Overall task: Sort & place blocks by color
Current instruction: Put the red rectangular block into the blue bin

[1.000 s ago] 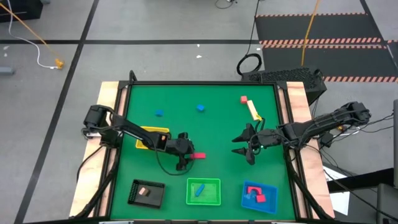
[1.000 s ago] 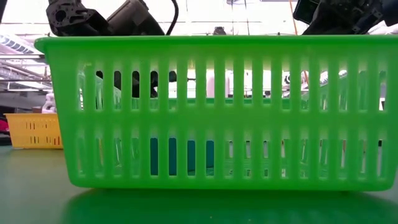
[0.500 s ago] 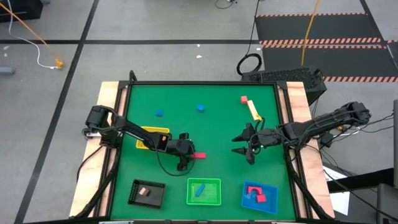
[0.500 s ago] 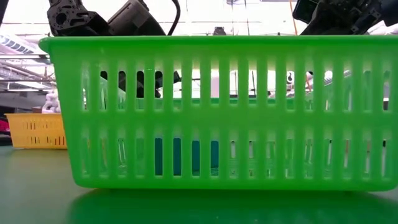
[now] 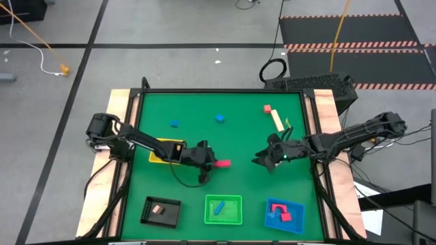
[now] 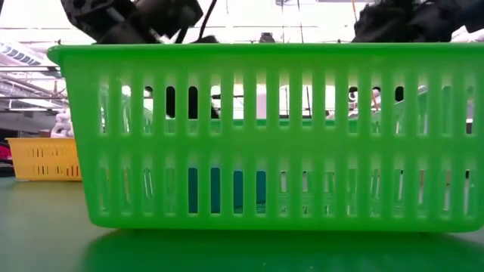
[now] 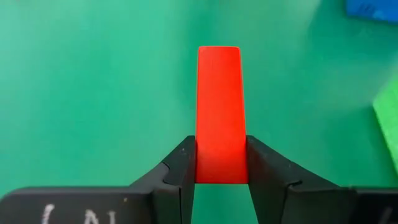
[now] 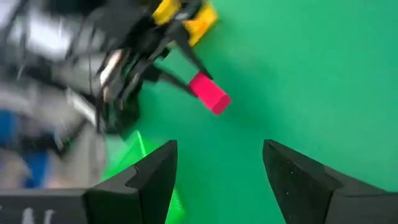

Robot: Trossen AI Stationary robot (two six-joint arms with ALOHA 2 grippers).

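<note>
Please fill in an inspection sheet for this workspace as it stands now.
Surface: green mat between wooden side rails.
Job's things: red bar in the left gripper; two blue blocks, a red cube and a cream bar lie loose; others sit in the black, green and blue trays.
Clutter: nothing seen.
Grippers: left gripper shut on the red bar at mid-mat; right gripper open, empty, opposite it.
Cables: black cable hangs below the left arm.
Surroundings: grey floor, striped mats.

Green basket (image 6: pixel 265 136) across the low view
</note>
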